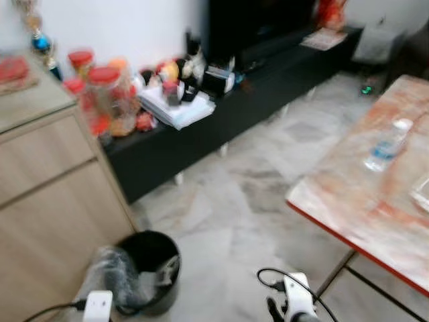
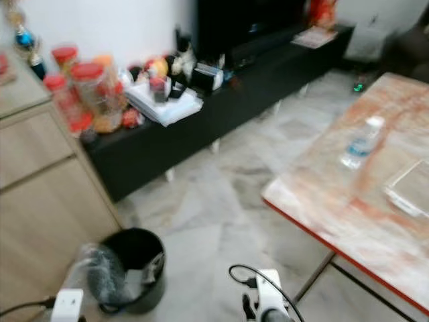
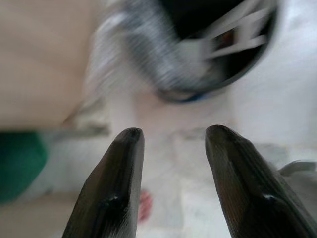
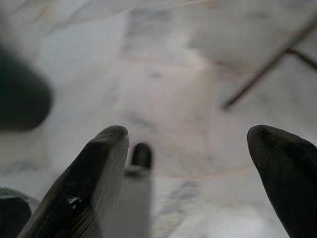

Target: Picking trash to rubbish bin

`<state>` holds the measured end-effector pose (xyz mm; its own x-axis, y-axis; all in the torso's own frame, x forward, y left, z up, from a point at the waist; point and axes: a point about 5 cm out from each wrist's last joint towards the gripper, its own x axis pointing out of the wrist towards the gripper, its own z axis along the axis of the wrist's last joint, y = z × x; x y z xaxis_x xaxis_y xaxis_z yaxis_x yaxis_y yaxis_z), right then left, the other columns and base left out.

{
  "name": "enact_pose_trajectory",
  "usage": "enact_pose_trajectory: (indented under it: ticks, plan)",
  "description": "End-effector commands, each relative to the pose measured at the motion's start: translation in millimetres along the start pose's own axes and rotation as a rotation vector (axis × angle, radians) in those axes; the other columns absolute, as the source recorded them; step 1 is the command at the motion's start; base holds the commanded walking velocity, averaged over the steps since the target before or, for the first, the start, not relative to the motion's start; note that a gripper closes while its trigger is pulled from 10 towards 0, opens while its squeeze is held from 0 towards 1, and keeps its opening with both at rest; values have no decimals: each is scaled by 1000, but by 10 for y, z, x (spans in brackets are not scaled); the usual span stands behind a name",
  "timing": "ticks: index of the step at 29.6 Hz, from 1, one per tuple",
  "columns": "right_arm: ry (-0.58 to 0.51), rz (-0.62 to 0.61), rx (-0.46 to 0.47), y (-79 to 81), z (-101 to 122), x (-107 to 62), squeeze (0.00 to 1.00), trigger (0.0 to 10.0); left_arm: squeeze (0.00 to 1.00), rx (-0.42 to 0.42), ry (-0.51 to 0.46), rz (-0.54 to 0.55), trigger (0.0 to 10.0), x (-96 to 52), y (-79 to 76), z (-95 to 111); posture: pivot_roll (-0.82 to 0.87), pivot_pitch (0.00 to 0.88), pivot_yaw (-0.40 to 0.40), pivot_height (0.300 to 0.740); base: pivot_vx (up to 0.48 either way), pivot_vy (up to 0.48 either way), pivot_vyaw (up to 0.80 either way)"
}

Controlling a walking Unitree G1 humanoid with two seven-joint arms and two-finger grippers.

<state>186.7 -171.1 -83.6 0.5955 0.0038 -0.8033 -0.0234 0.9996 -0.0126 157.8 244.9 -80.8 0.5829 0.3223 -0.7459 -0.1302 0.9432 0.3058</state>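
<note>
Rubbish bin [image 1: 149, 268]: round, black, standing on the pale marble floor [image 1: 228, 201] just beside the wooden cabinet [image 1: 47, 188]; some pale scraps lie inside it.
Plastic bag [image 1: 110, 272]: crumpled, clear-grey, draped against the bin's rim on the cabinet side.
Left gripper [image 3: 171, 163]: hangs low above the floor near the bin; fingers [image 3: 114, 188] parted by a narrow gap, nothing between them.
Right gripper [image 4: 193, 168]: hangs low over bare floor, between the bin and the table; fingers [image 4: 84, 188] spread wide, holding nothing.
Water bottle [image 1: 387, 145]: clear plastic with a blue label, standing on the table, well apart from the bin.
Table [image 1: 348, 201]: reddish marbled top with a red edge, on thin dark metal legs, to the robot's right.
Low black TV bench [image 1: 221, 114]: along the far wall, crowded with red-lidded jars [image 1: 100, 94], papers [image 1: 175, 107] and small items too blurred to name.
Trophy [image 1: 40, 40]: on the TV bench, blurred.
</note>
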Motion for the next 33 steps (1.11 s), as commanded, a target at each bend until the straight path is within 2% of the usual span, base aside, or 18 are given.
enact_pose_trajectory:
  ticks: [1,18,30,33]
  plan:
    - [17,11,12,61,-51,-5,0,10000,0,36,11,2,10000,-4,33,-34,9,0,31,740,0,-255,-800]
    - [19,15,17,87,-62,-5,0,10000,0,42,10,7,10000,-2,70,-35,20,0,38,740,0,-257,-800]
    - [35,21,47,170,-154,-23,0,10000,0,50,19,17,10000,-8,166,-78,31,7,71,740,0,0,-799]
    - [36,20,53,181,-190,-32,0,10000,0,61,20,15,10000,-12,187,-91,31,13,84,740,0,0,0]
